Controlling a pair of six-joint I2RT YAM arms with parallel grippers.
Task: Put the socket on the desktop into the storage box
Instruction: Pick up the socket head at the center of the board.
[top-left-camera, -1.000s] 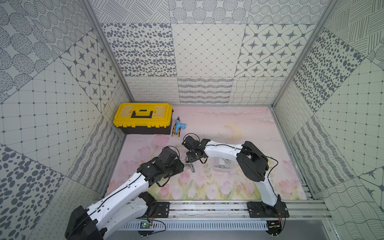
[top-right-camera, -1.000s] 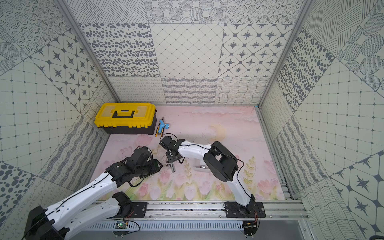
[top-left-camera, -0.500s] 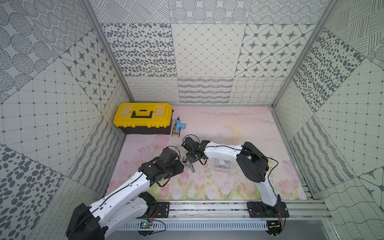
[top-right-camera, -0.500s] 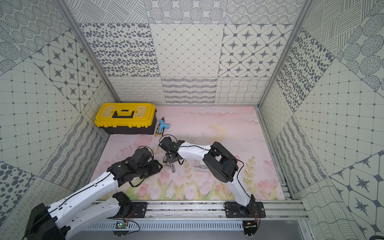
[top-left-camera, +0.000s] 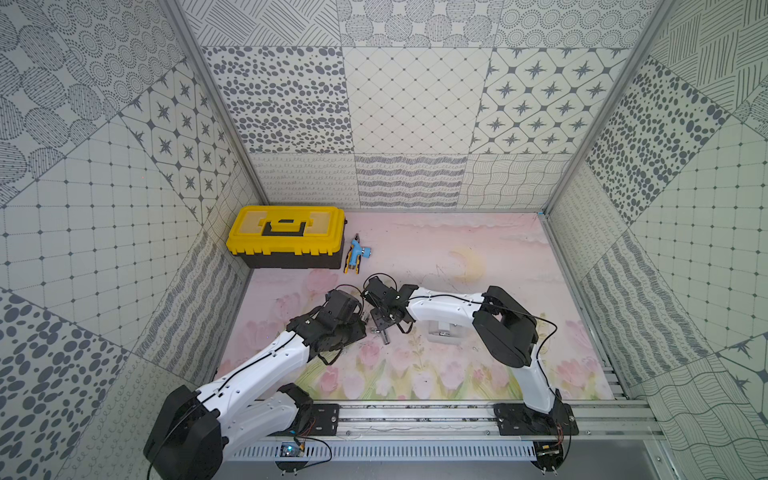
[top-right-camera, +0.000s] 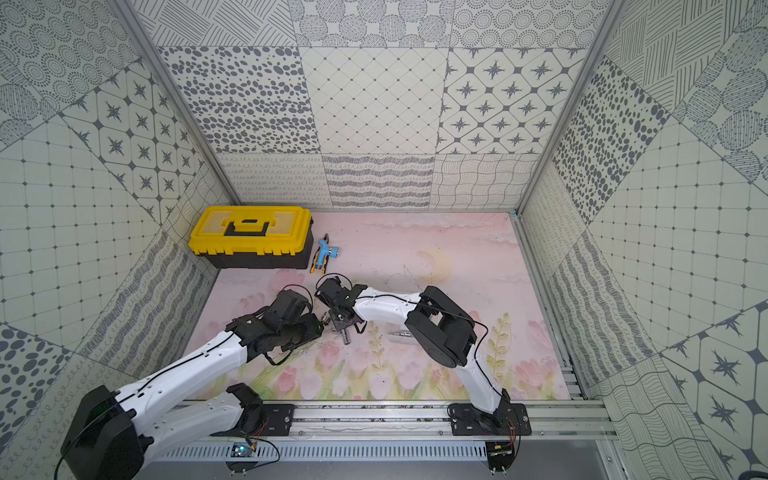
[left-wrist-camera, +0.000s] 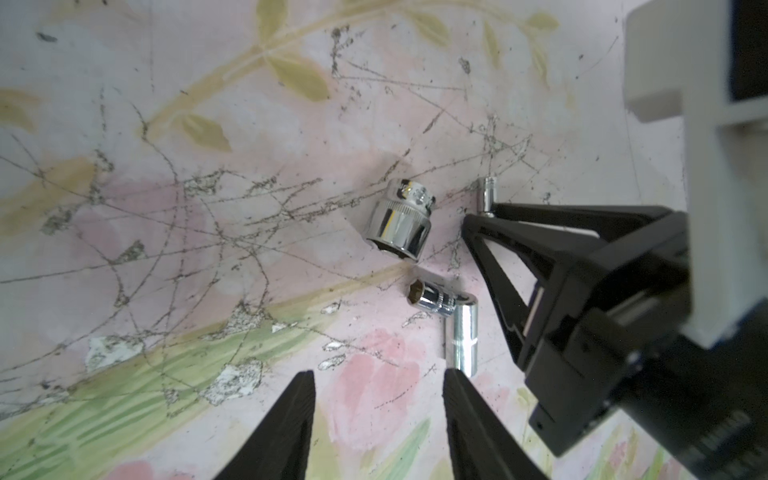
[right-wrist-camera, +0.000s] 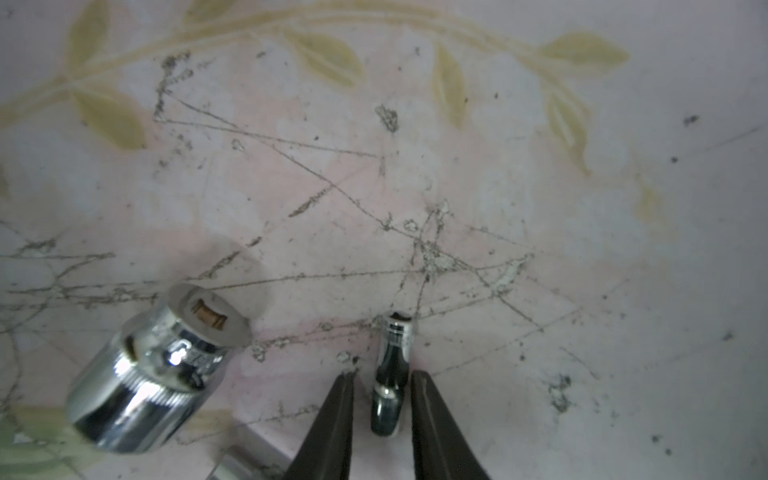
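The right tool straddles the thin socket, which lies on the desk with its long axis running along the fingers, its open end pointing away past the tips. The jaws stand narrow on either side with a sliver of gap at one finger, so I judge it not yet pinched. The box sits right of that tool in both top views, tucked under the right forearm, so the right arm is the nearer one. The left tool hangs spread and empty just left of it in the top views, the long socket by one fingertip. The big socket lies close beside the thin one. That side is crowded. To my eye a straight lift, then a swing rightward over bare desk, is the open way
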